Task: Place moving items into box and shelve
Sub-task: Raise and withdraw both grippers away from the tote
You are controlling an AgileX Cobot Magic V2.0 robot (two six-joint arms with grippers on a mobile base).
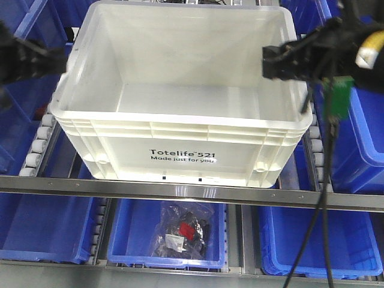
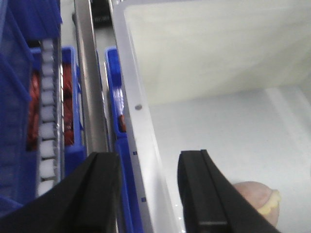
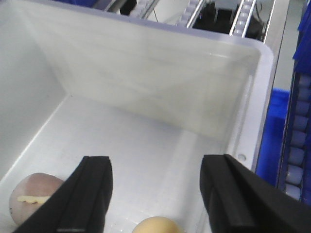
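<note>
The white box [image 1: 180, 129], marked "Totelife 521" on its near side, fills the centre of the front view on a roller shelf [image 1: 37, 147], with blue bins [image 1: 168, 237] ranged beneath it. At left of the frame the left gripper [image 2: 148, 194] stands wide open, its jaws just outside the box's wall, while the right gripper [image 3: 155, 194], at upper right, hangs equally wide above the interior. On the box floor lie a pinkish round object [image 3: 31, 196] and a yellowish one [image 3: 158, 225].
</note>
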